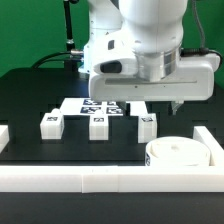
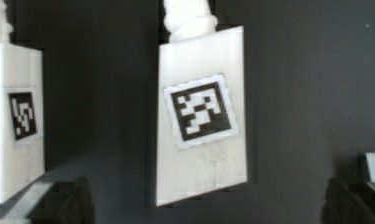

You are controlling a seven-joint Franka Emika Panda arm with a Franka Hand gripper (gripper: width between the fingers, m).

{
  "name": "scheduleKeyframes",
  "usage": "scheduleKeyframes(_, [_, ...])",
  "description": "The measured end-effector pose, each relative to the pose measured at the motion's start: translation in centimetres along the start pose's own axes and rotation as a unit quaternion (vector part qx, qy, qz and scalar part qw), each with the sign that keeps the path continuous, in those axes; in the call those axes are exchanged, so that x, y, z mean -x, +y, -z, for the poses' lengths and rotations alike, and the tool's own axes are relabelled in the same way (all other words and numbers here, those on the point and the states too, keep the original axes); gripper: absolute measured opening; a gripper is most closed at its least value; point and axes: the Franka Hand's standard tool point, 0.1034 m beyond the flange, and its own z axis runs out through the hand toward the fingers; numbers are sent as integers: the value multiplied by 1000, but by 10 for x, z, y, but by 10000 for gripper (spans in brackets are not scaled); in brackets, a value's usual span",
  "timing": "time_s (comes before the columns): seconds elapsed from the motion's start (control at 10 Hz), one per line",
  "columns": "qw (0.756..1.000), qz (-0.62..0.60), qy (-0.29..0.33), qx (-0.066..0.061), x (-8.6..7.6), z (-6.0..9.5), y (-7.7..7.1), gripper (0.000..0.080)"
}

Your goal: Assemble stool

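Nothing is joined yet: the round seat (image 1: pixel 178 153) lies at the exterior view's right, just beside the border rail (image 1: pixel 60 178), and the three legs (image 1: pixel 98 125) lie in a row on the surface (image 1: pixel 30 90), spaced, we judge, so our pincer (image 2: pixel 207 200) can straddle one. Wide open and empty, it hangs over one leg (image 2: pixel 202 115), centred between its fingers (image 2: pixel 56 203).

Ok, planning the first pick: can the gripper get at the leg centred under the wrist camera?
Probably yes. The gripper is open over the leg, nothing lies on it, and bare table separates it from the neighbouring leg.
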Motion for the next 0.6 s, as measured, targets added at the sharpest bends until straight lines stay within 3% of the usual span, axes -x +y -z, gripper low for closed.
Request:
scheduleKeyframes(0.3, [988,4,-154,2,6,-15,0,649])
scheduleKeyframes(0.6, [958,8,-288,7,8,-31,3,649])
